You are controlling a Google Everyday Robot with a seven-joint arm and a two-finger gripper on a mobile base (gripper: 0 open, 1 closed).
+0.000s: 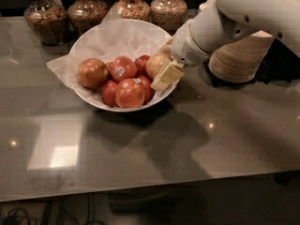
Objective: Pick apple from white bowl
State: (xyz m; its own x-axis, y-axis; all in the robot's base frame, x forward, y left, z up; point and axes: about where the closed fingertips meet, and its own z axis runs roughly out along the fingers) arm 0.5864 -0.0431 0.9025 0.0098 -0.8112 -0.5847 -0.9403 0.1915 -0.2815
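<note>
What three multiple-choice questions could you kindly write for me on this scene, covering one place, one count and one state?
1. Where is the gripper?
A. at the far left edge of view
B. at the right side of the white bowl, by the pale apple
C. near the front edge of view

2. How many glass jars stand behind the bowl?
A. two
B. four
C. six

3. How does the bowl stand?
A. overturned
B. tipped on its side
C. upright, holding apples

Answers: B, the gripper sits at that apple; B, four jars line the back; C, its opening faces up.
</note>
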